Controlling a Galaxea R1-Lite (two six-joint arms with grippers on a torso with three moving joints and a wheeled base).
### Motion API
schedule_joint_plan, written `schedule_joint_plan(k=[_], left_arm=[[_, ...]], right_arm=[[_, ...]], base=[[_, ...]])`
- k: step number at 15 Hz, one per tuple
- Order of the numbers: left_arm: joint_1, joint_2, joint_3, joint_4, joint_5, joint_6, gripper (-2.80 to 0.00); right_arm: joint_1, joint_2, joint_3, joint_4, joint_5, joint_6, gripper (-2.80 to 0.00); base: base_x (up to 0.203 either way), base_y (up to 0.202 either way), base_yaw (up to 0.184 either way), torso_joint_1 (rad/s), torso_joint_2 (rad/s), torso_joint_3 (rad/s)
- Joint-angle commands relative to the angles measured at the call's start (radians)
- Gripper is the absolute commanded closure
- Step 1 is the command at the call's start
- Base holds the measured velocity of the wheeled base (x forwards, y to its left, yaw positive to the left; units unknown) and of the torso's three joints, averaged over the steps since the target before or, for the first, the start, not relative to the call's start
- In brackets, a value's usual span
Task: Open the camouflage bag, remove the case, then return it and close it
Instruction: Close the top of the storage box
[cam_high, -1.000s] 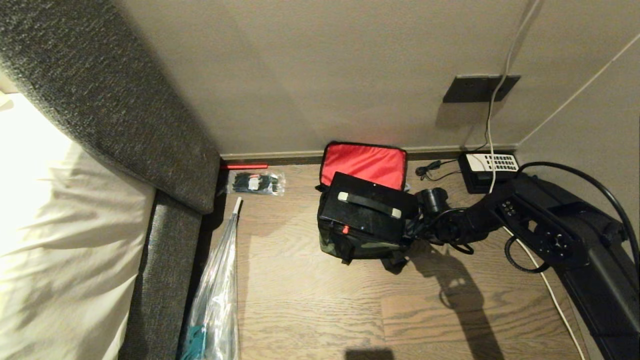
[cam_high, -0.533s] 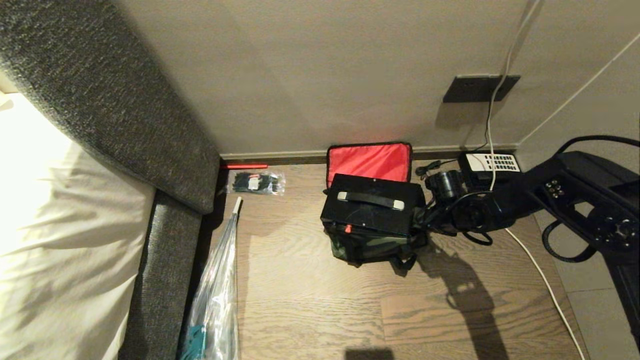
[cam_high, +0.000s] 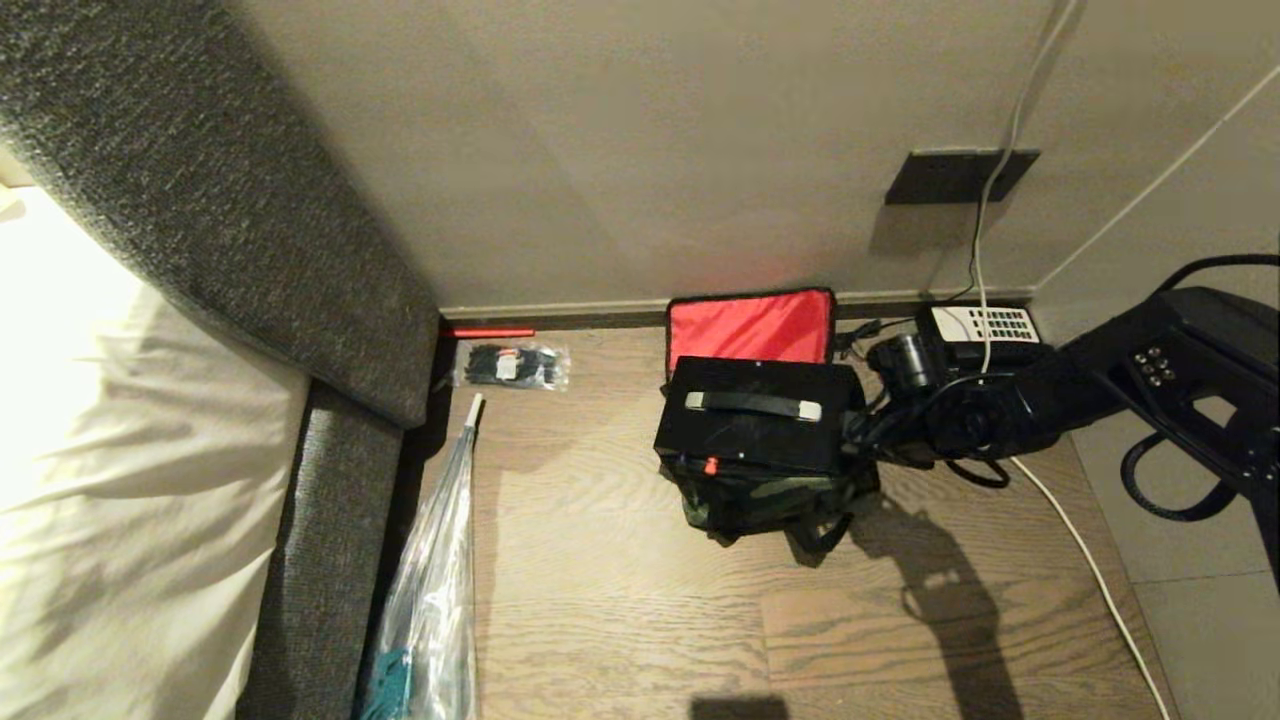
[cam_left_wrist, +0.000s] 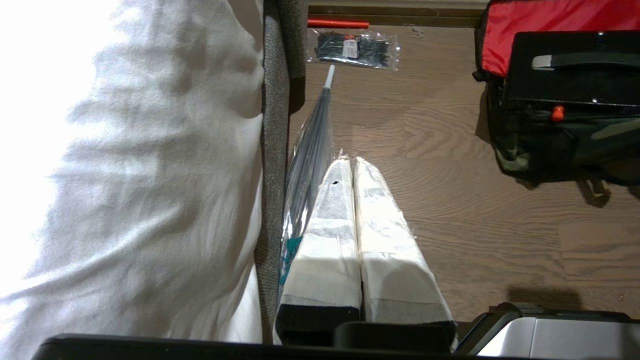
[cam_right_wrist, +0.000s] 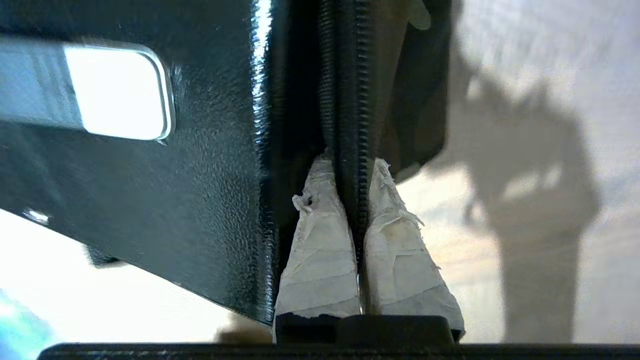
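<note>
The camouflage bag (cam_high: 750, 502) stands on the wooden floor by the wall, its red-lined lid (cam_high: 752, 328) flipped up behind it. The black case (cam_high: 745, 442), with its pale-ended handle (cam_high: 752, 405) and small red latch (cam_high: 710, 466), sits in the bag's mouth and sticks out above it. My right gripper (cam_high: 857, 432) is at the bag's right side. In the right wrist view it (cam_right_wrist: 350, 167) is shut on the bag's zippered rim (cam_right_wrist: 352, 100), right beside the case wall (cam_right_wrist: 210, 175). My left gripper (cam_left_wrist: 350, 162) hangs shut and empty over the floor, left of the bag (cam_left_wrist: 550, 145).
A black telephone (cam_high: 975, 335) with a white keypad sits by the wall right of the bag, and a white cable (cam_high: 1085, 565) runs across the floor. A packet of cable ties (cam_high: 510, 365), a wrapped umbrella (cam_high: 435, 560) and the grey bed frame (cam_high: 330, 500) lie left.
My right arm has risen, pulling up the bag's rim and shifting the bag and the case inside it only slightly to the right. The lid stands straighter. The left arm has not moved.
</note>
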Motion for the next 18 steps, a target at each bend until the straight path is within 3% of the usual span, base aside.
schedule_joint_plan(k=[1, 2, 3, 4, 9, 18], left_arm=[[0.0, -0.002, 0.0, 0.0, 0.001, 0.0, 0.0], [0.0, -0.002, 0.0, 0.0, 0.001, 0.0, 0.0], [0.0, -0.002, 0.0, 0.0, 0.001, 0.0, 0.0], [0.0, -0.002, 0.0, 0.0, 0.001, 0.0, 0.0], [0.0, -0.002, 0.0, 0.0, 0.001, 0.0, 0.0], [0.0, -0.002, 0.0, 0.0, 0.001, -0.001, 0.0]], right_arm=[[-0.006, 0.004, 0.001, 0.013, 0.001, -0.023, 0.0], [-0.009, -0.007, -0.002, 0.004, 0.003, -0.032, 0.0], [-0.013, 0.011, 0.005, -0.004, -0.001, -0.04, -1.56], [-0.023, 0.031, 0.013, -0.003, -0.004, -0.059, -2.8], [-0.054, 0.024, 0.111, 0.0, -0.007, -0.232, -2.8], [0.07, -0.054, 0.158, -0.051, 0.09, -0.212, -2.8]], base=[[0.0, 0.0, 0.0, 0.0, 0.0, 0.0], [0.0, 0.0, 0.0, 0.0, 0.0, 0.0], [0.0, 0.0, 0.0, 0.0, 0.0, 0.0], [0.0, 0.0, 0.0, 0.0, 0.0, 0.0], [0.0, 0.0, 0.0, 0.0, 0.0, 0.0], [0.0, 0.0, 0.0, 0.0, 0.0, 0.0]])
